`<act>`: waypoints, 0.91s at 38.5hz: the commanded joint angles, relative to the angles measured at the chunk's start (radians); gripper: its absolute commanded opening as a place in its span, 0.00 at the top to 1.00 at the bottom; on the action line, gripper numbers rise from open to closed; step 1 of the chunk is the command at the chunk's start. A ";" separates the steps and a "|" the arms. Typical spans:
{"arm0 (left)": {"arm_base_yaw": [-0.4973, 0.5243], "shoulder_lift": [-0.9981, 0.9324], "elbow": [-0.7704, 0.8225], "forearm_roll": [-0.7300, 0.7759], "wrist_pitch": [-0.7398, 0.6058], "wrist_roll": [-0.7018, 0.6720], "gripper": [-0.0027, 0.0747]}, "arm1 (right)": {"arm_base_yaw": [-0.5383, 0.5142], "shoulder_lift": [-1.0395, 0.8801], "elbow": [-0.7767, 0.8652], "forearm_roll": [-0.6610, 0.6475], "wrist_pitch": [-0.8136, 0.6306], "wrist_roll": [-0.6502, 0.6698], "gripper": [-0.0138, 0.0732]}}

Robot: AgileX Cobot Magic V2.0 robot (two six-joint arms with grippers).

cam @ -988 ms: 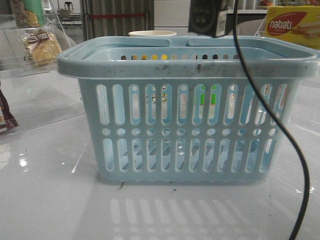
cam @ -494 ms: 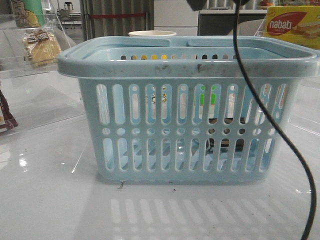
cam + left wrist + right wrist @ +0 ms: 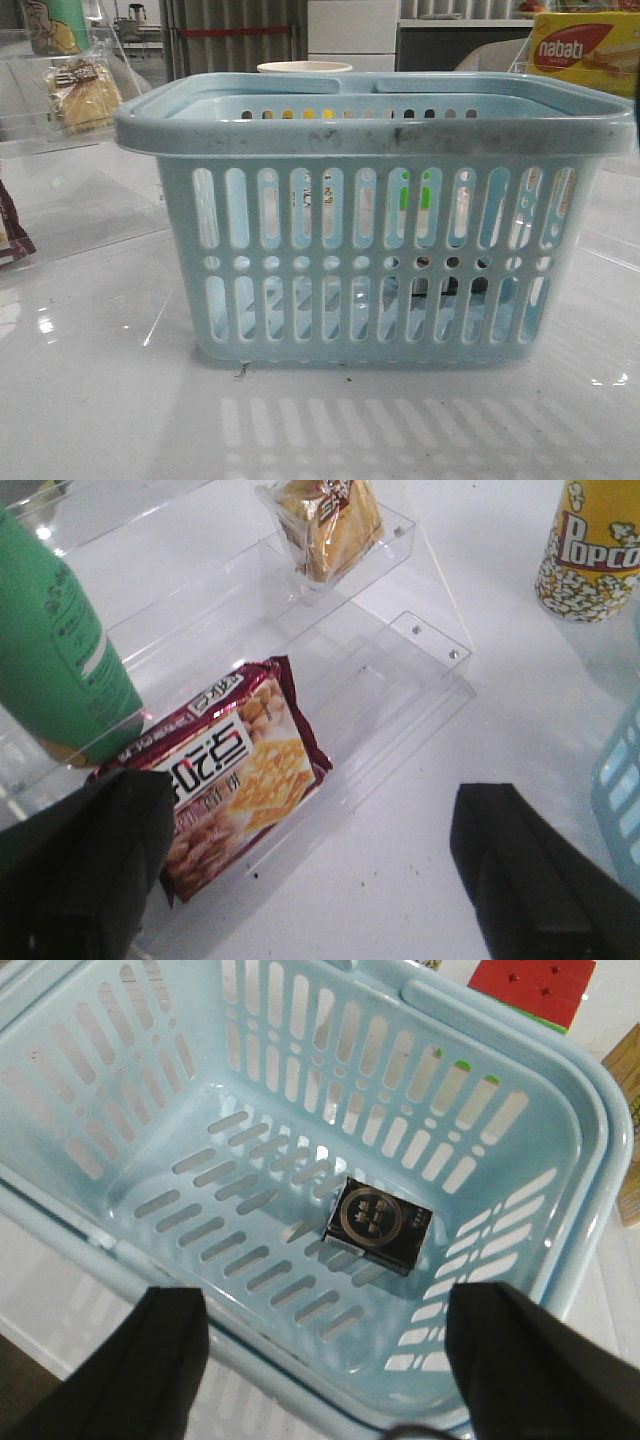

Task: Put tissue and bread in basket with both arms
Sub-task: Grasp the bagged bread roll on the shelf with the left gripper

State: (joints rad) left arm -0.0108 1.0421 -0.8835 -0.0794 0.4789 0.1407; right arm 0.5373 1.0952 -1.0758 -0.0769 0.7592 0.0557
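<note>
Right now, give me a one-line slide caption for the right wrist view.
Open right gripper above the basket, the black tissue pack lying alone on its floor.

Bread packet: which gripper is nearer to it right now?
Left. The left gripper hovers open over the clear shelves holding the bread; the right gripper hangs open above the basket.

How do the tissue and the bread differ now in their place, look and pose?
The tissue lies inside the basket on its floor; the bread stands outside it on a clear acrylic shelf. The tissue is a dark, low, flat pack; the bread is golden-brown in a clear packet, standing upright. Neither is held by a gripper.
</note>
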 commanded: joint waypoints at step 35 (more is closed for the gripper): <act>-0.008 0.888 -0.777 -0.105 -0.243 -0.008 0.18 | 0.000 -0.208 0.077 -0.009 -0.055 -0.002 0.16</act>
State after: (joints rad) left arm -0.0122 1.9454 -1.5782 -0.1638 0.3202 0.1407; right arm 0.5373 0.8964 -0.9729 -0.0769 0.7673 0.0557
